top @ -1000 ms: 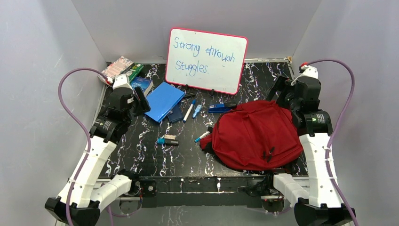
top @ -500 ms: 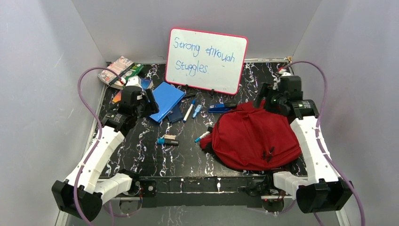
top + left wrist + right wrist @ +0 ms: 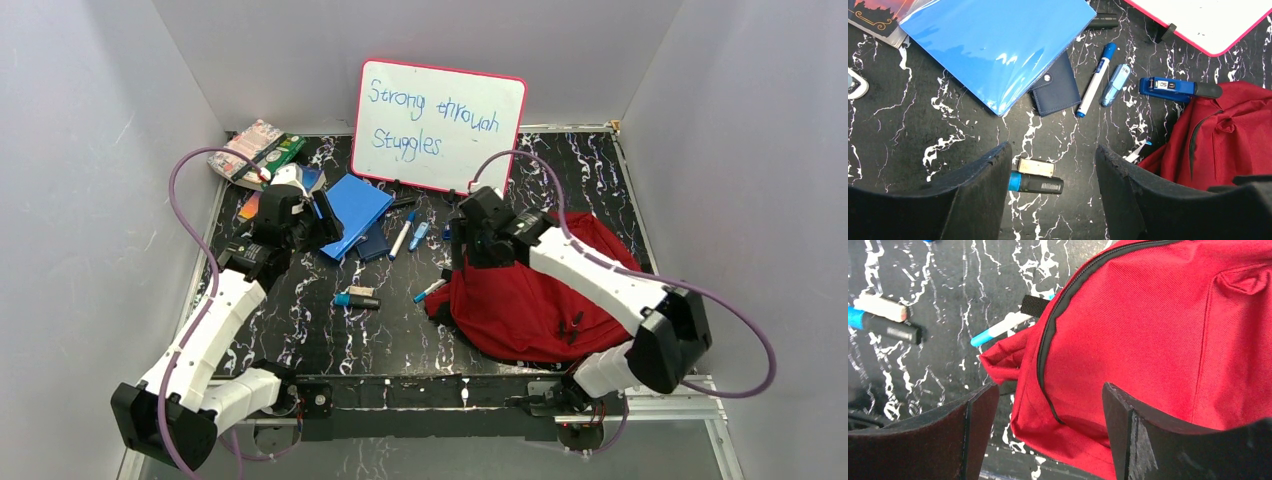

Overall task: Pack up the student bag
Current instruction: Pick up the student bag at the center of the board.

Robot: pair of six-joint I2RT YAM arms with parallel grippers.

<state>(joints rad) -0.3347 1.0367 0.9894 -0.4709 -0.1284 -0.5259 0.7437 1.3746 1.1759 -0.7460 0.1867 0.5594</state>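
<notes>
The student bag (image 3: pixel 545 295), a red fabric backpack, lies slumped on the right half of the black marbled table (image 3: pixel 300 330). Its black zip line (image 3: pixel 1048 335) curves down the side nearest my right gripper. My right gripper (image 3: pixel 463 248) hovers over the bag's left edge, open, with red fabric (image 3: pixel 1158 325) below the gap and nothing between the fingers (image 3: pixel 1050 386). My left gripper (image 3: pixel 325 212) hangs open above the table at back left (image 3: pixel 1053 147), holding nothing. The bag's corner (image 3: pixel 1228 140) shows at the right of the left wrist view.
A blue folder (image 3: pixel 998 45) overlaps a dark wallet (image 3: pixel 1058 92). Nearby lie a white-and-blue marker (image 3: pixel 1095 80), a blue stapler (image 3: pixel 1173 89), a black marker (image 3: pixel 1035 183) and a tan eraser (image 3: pixel 1035 167). Another marker (image 3: pixel 1000 330) pokes from under the bag. A whiteboard (image 3: pixel 440 128) leans at the back.
My right arm has swung from the back right corner across the bag to its left edge. My left arm moved a little towards the blue folder, then held still.
</notes>
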